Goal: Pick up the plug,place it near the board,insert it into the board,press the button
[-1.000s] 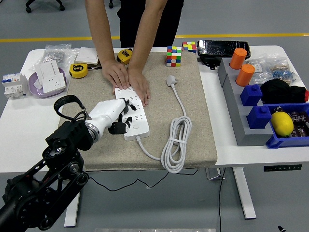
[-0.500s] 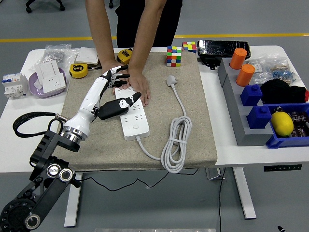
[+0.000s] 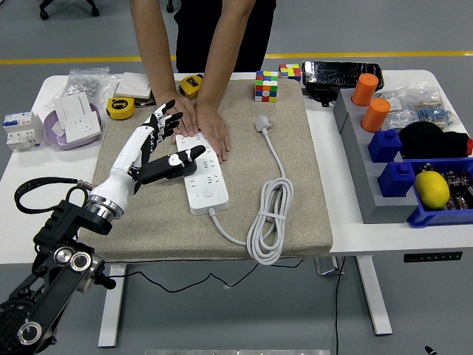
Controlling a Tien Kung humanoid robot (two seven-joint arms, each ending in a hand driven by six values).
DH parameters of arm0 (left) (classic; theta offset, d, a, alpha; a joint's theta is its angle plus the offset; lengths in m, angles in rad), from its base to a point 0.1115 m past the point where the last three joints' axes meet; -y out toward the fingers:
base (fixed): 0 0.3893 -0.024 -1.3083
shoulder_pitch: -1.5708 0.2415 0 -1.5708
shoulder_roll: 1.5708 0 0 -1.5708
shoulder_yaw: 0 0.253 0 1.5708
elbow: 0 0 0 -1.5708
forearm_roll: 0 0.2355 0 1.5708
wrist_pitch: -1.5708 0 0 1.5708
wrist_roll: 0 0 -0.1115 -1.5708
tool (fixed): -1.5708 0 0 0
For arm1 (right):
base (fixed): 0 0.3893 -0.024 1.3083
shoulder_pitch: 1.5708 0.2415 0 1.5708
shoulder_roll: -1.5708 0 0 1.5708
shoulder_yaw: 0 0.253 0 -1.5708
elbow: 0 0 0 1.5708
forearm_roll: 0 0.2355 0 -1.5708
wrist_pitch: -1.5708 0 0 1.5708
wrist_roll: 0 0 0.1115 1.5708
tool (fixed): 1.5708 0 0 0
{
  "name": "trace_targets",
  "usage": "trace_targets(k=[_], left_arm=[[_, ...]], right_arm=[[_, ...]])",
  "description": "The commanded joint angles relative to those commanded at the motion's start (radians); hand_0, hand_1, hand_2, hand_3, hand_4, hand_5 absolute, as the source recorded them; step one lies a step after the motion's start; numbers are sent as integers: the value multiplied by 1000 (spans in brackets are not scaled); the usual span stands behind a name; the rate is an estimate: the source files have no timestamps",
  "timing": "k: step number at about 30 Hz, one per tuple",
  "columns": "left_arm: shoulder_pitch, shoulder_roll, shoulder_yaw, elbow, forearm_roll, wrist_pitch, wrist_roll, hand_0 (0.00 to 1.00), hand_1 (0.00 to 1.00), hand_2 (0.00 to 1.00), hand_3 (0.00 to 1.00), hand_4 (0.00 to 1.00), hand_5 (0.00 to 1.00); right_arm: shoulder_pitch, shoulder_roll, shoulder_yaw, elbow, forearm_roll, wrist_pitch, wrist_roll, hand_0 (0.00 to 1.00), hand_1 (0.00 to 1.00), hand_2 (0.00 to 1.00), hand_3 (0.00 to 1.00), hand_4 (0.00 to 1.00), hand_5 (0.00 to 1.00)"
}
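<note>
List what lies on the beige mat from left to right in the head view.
Left hand with fingers spread → person's hands pressing the far end of the power strip → plug with its coiled cable. The Rubik's cube sits at the mat's far edge, level with the plug.

From here I can't see the far end of the power strip (image 3: 203, 177): the person's hands (image 3: 198, 123) lie flat over it, just beyond my left hand (image 3: 151, 148). Whether my fingertips (image 3: 171, 109) touch the person's nearer hand, I can't tell. My thumb covers part of the strip's left edge. The socket markings are too small to read. The person is cut off at the top edge above the arms. My left arm runs out at the bottom-left corner. The strip's button I can pick out, near the cord end.
</note>
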State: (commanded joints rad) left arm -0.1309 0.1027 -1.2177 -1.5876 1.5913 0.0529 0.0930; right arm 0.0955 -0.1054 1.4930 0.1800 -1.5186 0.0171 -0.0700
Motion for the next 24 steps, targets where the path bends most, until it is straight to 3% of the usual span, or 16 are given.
trace_targets(k=[4,5,10,11,18,22,24], left_arm=[[-19,13,15,-10,163,-57,55,359,434,453,998,907,178],[-26,18,24,-10,205,-73,68,240,142,236,904,773,59],[-53,31,54,-2,330,-122,110,240,142,236,904,773,59],[-57,33,61,1,344,-130,117,211,52,168,756,509,2],[-81,50,104,18,419,-213,184,187,33,159,743,494,2],[-85,48,123,23,466,-233,215,187,33,159,743,494,2],[-87,46,132,20,498,-237,231,178,28,158,795,497,2]], right_arm=[[1,0,-2,0,2,0,0,827,761,752,783,998,965],[2,0,-2,0,2,0,0,827,761,751,782,998,966],[1,-1,-3,0,1,0,0,827,761,751,782,998,966],[1,-1,-4,0,2,0,0,827,761,752,782,998,965],[-1,-1,-4,0,1,0,-1,827,760,753,783,998,964],[0,-2,-7,0,3,-1,-2,827,760,753,783,998,964],[1,-1,-8,0,5,-1,-2,826,760,751,782,998,965]])
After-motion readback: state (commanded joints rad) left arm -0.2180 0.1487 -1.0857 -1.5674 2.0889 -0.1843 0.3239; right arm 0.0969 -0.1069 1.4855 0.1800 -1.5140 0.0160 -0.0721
